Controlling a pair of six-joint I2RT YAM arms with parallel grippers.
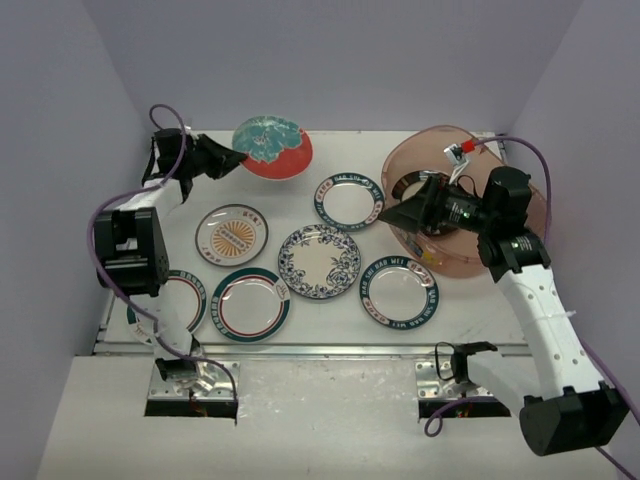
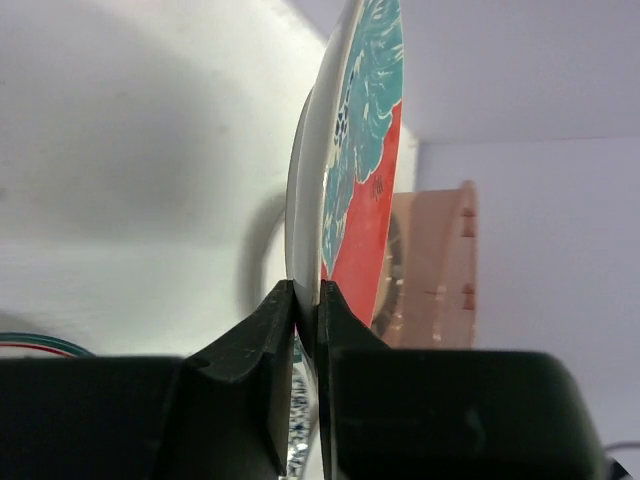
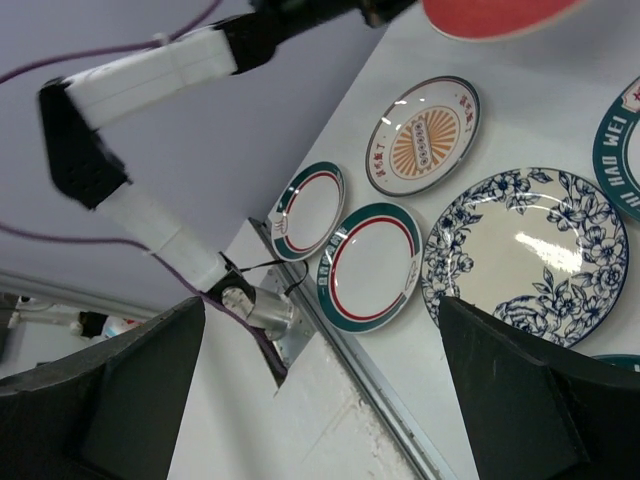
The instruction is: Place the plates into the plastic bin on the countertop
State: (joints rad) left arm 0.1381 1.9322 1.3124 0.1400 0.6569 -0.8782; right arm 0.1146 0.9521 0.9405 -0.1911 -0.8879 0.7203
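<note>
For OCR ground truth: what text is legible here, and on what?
"HAO WEI": teal rim of the front-right plate; rest blurred.
Rim lettering on the back teal-rimmed plate: "HAO WEI" legible.
Red characters on the orange sunburst plate: too small to read.
Rim lettering on the front-left ringed plate: too small.
Dark mark on the red-teal floral plate: unreadable.

Three plain walls in a pale lavender-grey close in the workspace: a back wall, a left wall and a right wall, each matte and unmarked. Between them lies a white rectangular tabletop, its near side finished with a metal edge. Nearer than that edge runs a white ledge with a faintly grainy surface. The light is soft and even, casting only weak, blurred shadows on the tabletop.
</note>
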